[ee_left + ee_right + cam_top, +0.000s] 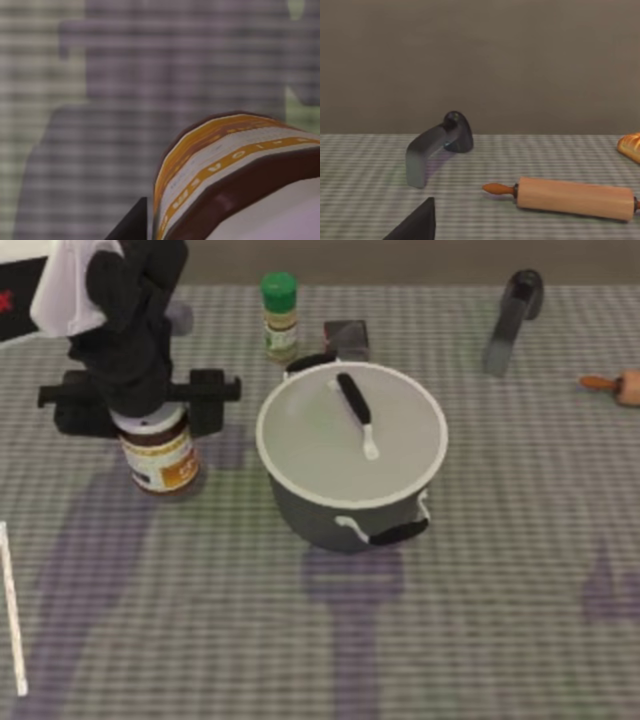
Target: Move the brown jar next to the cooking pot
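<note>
at nine o'clock of the cooking pot [350,445] on the checkered surface [520,570], the brown jar [158,455] upright, near but apart, left claw [140,405] clamped around its lid from above, right claw's fingertip [417,222] barely visible, state cannot be told

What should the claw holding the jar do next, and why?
Probably let go. The left claw sits over the brown jar, which already stands on the table just left of the cooking pot, with a small gap between them. If the jar needs to be closer, a short slide toward the pot first would help. The right arm isn't seen in the top view.
</note>
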Tool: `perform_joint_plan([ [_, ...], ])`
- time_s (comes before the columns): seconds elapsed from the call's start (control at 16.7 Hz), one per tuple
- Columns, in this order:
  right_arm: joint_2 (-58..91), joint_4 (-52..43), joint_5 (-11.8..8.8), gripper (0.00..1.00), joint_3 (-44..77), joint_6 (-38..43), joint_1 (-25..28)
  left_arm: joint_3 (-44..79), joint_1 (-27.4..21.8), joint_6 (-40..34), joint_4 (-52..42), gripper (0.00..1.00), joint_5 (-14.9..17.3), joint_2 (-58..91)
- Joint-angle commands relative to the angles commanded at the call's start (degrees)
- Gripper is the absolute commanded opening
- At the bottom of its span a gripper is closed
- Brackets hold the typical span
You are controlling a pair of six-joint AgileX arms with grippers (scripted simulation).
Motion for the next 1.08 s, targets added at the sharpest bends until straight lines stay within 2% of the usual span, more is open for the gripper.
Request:
perform_joint_plan([
  [0.24, 0.0, 0.0, 0.0, 1.00, 0.0, 0.0, 0.0, -2.8, 0.1, 0.2, 5.8, 0.00, 0.0, 2.6],
  [0.48, 0.0, 0.0, 0.0, 1.00, 0.0, 0.0, 0.0, -3.1, 0.1, 0.2, 6.3, 0.00, 0.0, 2.9],
  [1.08, 0.0, 0.0, 0.0, 1.00, 0.0, 0.0, 0.0, -3.1, 0.1, 0.2, 6.3, 0.75, 0.0, 2.9],
])
